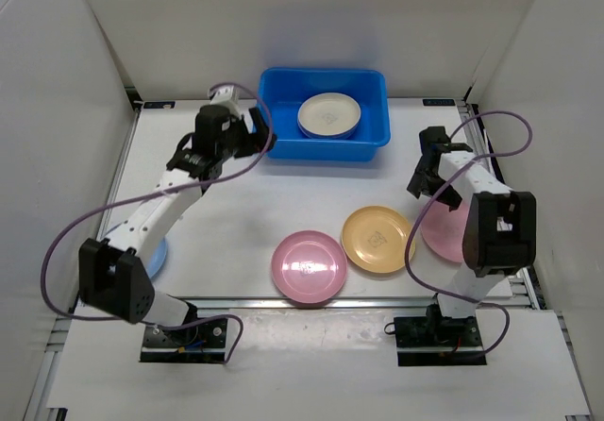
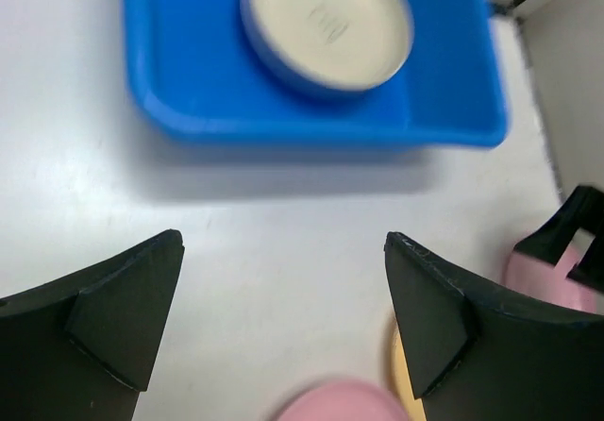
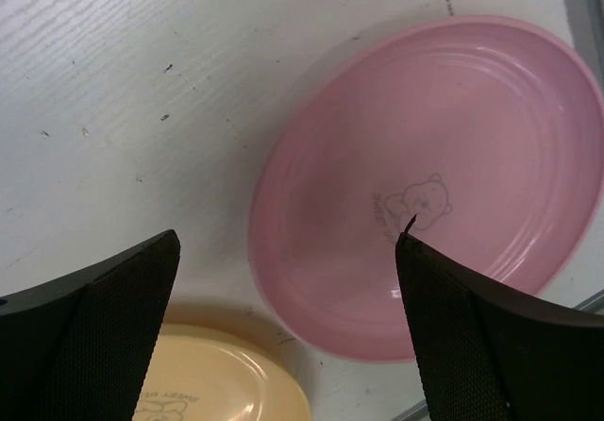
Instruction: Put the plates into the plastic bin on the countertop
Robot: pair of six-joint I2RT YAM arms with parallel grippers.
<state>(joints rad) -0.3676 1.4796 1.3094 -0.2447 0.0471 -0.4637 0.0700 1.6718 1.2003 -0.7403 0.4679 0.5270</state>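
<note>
The blue plastic bin (image 1: 372, 138) stands at the back centre of the white countertop (image 1: 236, 213) and holds a beige plate (image 1: 328, 112) on top of a light blue one. My left gripper (image 1: 257, 130) is open and empty, just left of the bin's front left corner; in its wrist view (image 2: 283, 317) the bin (image 2: 311, 119) and beige plate (image 2: 328, 23) lie ahead. My right gripper (image 1: 422, 183) is open and empty above a pink plate (image 1: 442, 237), which fills the right wrist view (image 3: 434, 185) between the fingers (image 3: 104, 317). Another pink plate (image 1: 310, 267) and an orange-yellow plate (image 1: 377, 239) lie near the front.
A light blue plate (image 1: 157, 256) lies at the front left, partly under my left arm. White walls enclose the countertop on three sides. Purple cables loop off both arms. The orange-yellow plate's rim (image 3: 217, 383) shows beside the pink one in the right wrist view.
</note>
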